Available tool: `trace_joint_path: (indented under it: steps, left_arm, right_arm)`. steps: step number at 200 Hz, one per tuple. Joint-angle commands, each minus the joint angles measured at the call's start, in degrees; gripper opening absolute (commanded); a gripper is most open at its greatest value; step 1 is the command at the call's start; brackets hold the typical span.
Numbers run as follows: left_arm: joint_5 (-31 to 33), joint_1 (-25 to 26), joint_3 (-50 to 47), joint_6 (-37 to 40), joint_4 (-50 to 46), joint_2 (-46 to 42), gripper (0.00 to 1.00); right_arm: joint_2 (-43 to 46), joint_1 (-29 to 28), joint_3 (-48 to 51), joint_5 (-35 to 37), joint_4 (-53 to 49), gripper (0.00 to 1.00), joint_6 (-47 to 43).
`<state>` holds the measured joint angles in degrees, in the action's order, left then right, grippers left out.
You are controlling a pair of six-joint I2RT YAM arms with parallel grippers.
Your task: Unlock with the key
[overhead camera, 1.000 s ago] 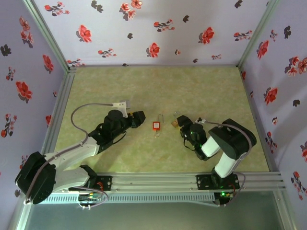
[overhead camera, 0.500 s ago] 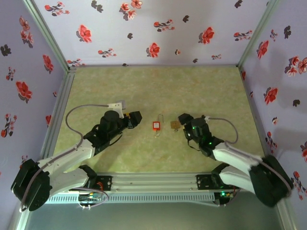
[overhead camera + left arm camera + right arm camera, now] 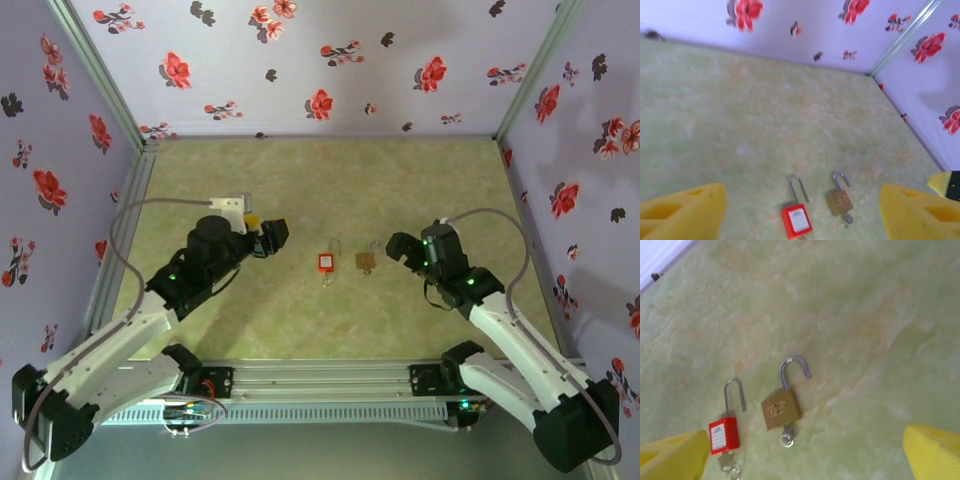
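Observation:
Two padlocks lie side by side on the green floor. The brass padlock point(image 3: 365, 260) point(image 3: 780, 410) point(image 3: 840, 201) has its shackle swung open, and the small grey key point(image 3: 787, 435) point(image 3: 846, 218) sticks out of its bottom. The red padlock point(image 3: 326, 262) point(image 3: 723, 435) point(image 3: 799, 220) also has a raised shackle, with a second key and ring point(image 3: 728, 466) at its base. My left gripper point(image 3: 272, 236) point(image 3: 802, 200) hovers open to the left of the locks. My right gripper point(image 3: 397, 246) point(image 3: 805, 445) hovers open to their right. Neither touches anything.
Flowered walls point(image 3: 330, 60) and metal corner posts point(image 3: 100, 70) enclose the green floor point(image 3: 330, 180). Open floor stretches behind the locks and on both sides. The arms' base rail point(image 3: 330, 380) runs along the near edge.
The right gripper has drawn back to the right, away from the brass padlock it was beside a second ago. The left gripper has pulled slightly back and left. The red padlock has stayed put; the brass one has shifted slightly.

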<state>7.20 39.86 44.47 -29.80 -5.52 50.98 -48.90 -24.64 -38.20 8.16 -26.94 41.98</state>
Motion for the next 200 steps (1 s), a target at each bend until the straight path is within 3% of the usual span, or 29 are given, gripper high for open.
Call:
trace_joint_path:
  steps: [1, 43, 73, 101, 117, 143, 170, 200]
  left_arm:
    - [5.3, -3.2, 1.2, 7.1, -8.0, -3.1, 0.88]
    - [4.4, -19.3, 0.2, 12.6, -8.9, -3.9, 0.95]
    - [3.2, -30.5, -6.5, 15.8, 1.1, -4.6, 1.00]
    - [3.1, -38.4, -14.7, 18.1, 11.2, -4.3, 1.00]
    - [3.7, -40.7, -20.9, 21.6, 19.6, -3.9, 1.00]
    - [4.9, -41.9, -29.8, 23.6, 37.6, -0.5, 1.00]
    - [3.9, -42.0, -31.6, 24.5, 49.6, 12.2, 1.00]
    - [1.1, -42.0, -33.3, 24.8, 68.8, 28.8, 1.00]
  right_arm:
    - [1.2, 3.7, -2.8, 8.4, -4.9, 0.99, -14.1]
    - [-3.0, 16.3, -2.9, 8.6, 3.8, 0.99, -23.0]
    - [-8.7, 24.2, -2.4, 8.3, 10.0, 0.99, -25.2]
    - [-10.8, 27.7, 1.6, 10.1, 18.5, 0.99, -27.3]
    - [-10.1, 28.4, 6.2, 12.4, 25.6, 0.99, -28.0]
    - [-9.5, 28.4, 18.1, 12.4, 48.4, 0.99, -30.1]
    - [-15.8, 28.2, 24.6, 12.2, 68.0, 0.99, -29.0]
    - [-30.6, 26.7, 28.2, 9.2, 90.3, 0.99, -30.6]
